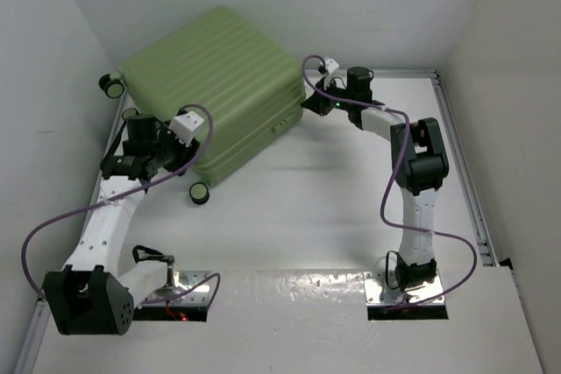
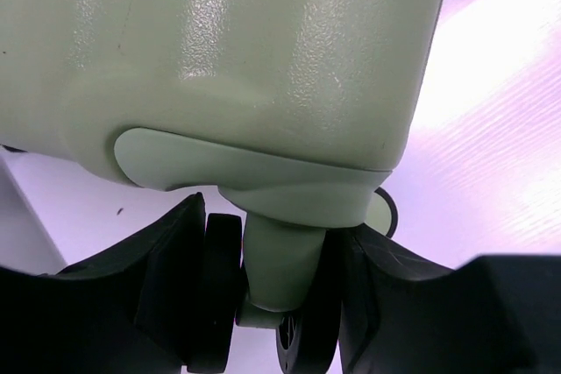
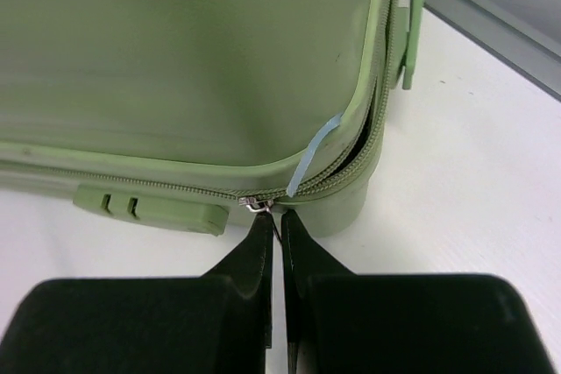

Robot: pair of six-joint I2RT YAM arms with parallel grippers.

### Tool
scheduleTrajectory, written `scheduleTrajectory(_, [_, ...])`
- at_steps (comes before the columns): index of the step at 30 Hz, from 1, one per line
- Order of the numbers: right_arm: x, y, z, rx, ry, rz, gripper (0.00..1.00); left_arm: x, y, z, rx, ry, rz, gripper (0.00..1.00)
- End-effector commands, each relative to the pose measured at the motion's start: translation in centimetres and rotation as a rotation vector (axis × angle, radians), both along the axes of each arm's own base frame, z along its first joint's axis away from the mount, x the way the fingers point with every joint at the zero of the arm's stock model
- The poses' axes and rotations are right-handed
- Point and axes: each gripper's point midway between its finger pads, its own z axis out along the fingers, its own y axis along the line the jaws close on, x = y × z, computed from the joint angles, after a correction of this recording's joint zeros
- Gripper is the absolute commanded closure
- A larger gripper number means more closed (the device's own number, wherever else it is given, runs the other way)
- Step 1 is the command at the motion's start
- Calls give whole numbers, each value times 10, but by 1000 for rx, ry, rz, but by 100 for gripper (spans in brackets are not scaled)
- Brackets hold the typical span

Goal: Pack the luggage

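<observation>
The light-green luggage (image 1: 215,76) lies flat and closed at the back left of the table, ribbed shell up. My left gripper (image 1: 133,125) is at its left corner; in the left wrist view the fingers (image 2: 166,278) are shut around a caster wheel (image 2: 285,260) under the shell (image 2: 245,59). My right gripper (image 1: 308,102) is at the right corner. In the right wrist view it (image 3: 279,216) is shut on the thin zipper pull at the slider (image 3: 254,205). The zip gapes around the corner (image 3: 372,133), where a pale blue strip (image 3: 316,151) sticks out.
Three other black wheels show, two at the back left (image 1: 112,86) and one at the front (image 1: 200,193). A green side handle (image 1: 282,120) faces the table's middle. Walls close in on both sides, with a metal rail (image 1: 460,164) along the right edge.
</observation>
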Motion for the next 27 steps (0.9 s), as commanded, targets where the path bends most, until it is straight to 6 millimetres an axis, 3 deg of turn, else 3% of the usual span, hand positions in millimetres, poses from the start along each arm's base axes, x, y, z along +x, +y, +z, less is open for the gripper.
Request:
scheduleTrajectory(1, [72,-76,5,-115,-191,-283,100,39,119,36,290,-191,388,100])
scheduleTrajectory(2, [76,-75,11,-113,-210,-279,100,46,128,26,303,-162,413,100])
scheduleTrajectory(5, [82,-77,5,-150,-235,-274,100,62,162,35,321,-184,503,100])
scheduleTrajectory(10, [95,-97,3,-262,-304,-327,100,98,183,42,310,-183,557,100])
scheduleTrajectory(17, [95,-128,17,-352,-331,-407,100,121,186,50,326,-204,584,100])
scheduleTrajectory(19, [87,-130,17,-390,-336,-398,100,124,184,41,333,-182,579,100])
scheduleTrajectory(21, [84,-133,25,-427,-359,-397,100,125,181,41,330,-183,583,100])
scheduleTrajectory(27, [62,-145,25,-474,-284,-431,100,127,174,41,320,-192,590,100])
